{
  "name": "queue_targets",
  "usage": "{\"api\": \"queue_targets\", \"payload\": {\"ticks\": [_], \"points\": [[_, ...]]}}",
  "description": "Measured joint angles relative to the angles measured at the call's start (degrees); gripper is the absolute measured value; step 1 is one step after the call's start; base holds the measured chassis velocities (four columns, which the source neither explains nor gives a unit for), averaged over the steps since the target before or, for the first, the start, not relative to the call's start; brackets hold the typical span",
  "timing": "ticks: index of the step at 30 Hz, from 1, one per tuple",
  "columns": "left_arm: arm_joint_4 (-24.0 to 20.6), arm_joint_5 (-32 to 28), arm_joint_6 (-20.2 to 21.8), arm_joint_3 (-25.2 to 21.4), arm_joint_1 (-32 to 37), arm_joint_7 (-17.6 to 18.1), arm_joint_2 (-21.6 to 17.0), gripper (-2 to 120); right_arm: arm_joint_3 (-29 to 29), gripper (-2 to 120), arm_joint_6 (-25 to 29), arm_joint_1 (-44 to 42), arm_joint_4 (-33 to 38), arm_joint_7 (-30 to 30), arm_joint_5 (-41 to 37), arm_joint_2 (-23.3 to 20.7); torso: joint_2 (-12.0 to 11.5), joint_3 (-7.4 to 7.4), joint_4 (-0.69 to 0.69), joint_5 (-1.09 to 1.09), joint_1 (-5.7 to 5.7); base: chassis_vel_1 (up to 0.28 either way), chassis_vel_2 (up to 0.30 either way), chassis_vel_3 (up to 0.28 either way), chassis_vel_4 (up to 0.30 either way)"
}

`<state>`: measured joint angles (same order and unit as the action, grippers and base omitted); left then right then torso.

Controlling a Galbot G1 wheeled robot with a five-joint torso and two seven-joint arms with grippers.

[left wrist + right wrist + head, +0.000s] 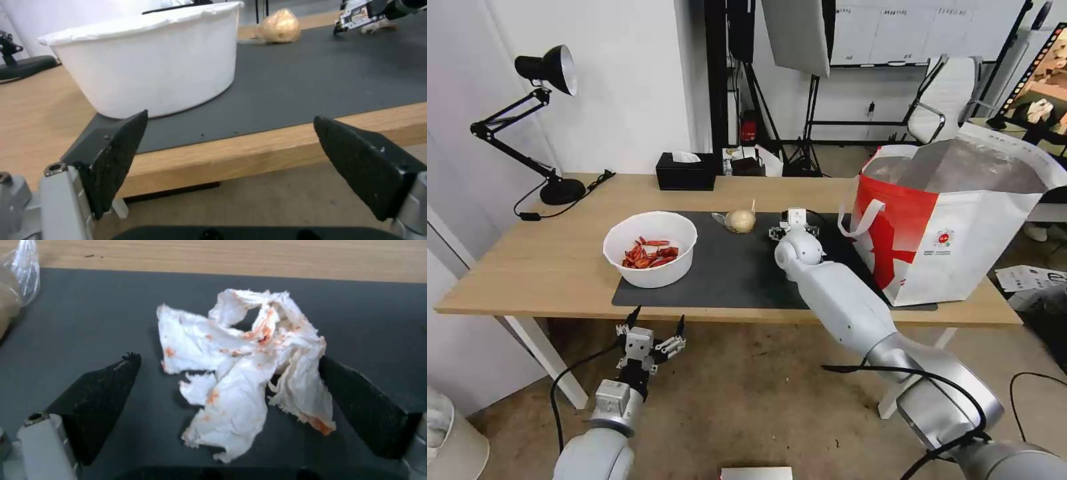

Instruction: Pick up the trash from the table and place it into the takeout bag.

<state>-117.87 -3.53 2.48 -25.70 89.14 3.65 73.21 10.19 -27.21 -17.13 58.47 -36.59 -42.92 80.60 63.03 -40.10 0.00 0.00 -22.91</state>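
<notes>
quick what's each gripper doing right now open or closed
Left gripper: open, empty, in front of the table edge.
Right gripper: open, straddling the crumpled tissue, not gripping.

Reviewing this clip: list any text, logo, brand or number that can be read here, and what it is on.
No text can be read in these views.
Takeout bag: a small round red logo with a line of print under it, too small to read.
Whiteboard on the back wall: faint rows of writing, too blurred to read.
Papers on the floor by the table: dark marks, not legible.
</notes>
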Motion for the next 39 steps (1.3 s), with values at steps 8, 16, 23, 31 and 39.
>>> {"api": "queue_targets", "payload": {"ticks": [8, 16, 23, 31, 39], "points": [[0.09, 0.01, 0.01, 0.1, -0.2, -0.01, -0.12, 100, 0.09, 85, -0.07, -0.24, 0.69, -0.3, -0.4, -0.21, 0.0, 0.0, 0.01, 0.0, 0.0, 0.0, 0.0, 0.0, 0.0], [0.49, 0.03, 0.02, 0.62, -0.28, -0.01, -0.05, 100, 0.09, 55, 0.42, -0.1, 0.57, -0.22, -0.54, -0.22, 0.0, -0.01, 0.01, 0.0, 0.0, 0.0, 0.0, 0.0, 0.0], [0.84, 0.06, 0.05, 1.23, -0.46, 0.02, -0.05, 100, 0.07, 30, 1.98, -0.16, 0.48, 0.04, -0.56, -0.46, 0.0, -0.01, -0.01, 0.0, -0.01, 0.0, 0.0, 0.0, 0.0], [1.14, 0.08, 0.11, 1.97, -0.9, 0.08, -0.12, 100, -0.05, 4, 4.32, -0.76, 2.79, 1.41, -1.37, -1.95, -0.01, -0.01, -0.01, 0.0, -0.01, 0.0, 0.0, 0.0, 0.0], [1.19, 0.14, 0.13, 2.37, -0.93, 0.17, -0.01, 100, -0.32, 0, 7.12, -3.57, 12.32, 1.45, -2.05, -6.66, -0.01, -0.01, -0.01, 0.0, -0.01, 0.0, 0.0, 0.0, 0.0]]}}
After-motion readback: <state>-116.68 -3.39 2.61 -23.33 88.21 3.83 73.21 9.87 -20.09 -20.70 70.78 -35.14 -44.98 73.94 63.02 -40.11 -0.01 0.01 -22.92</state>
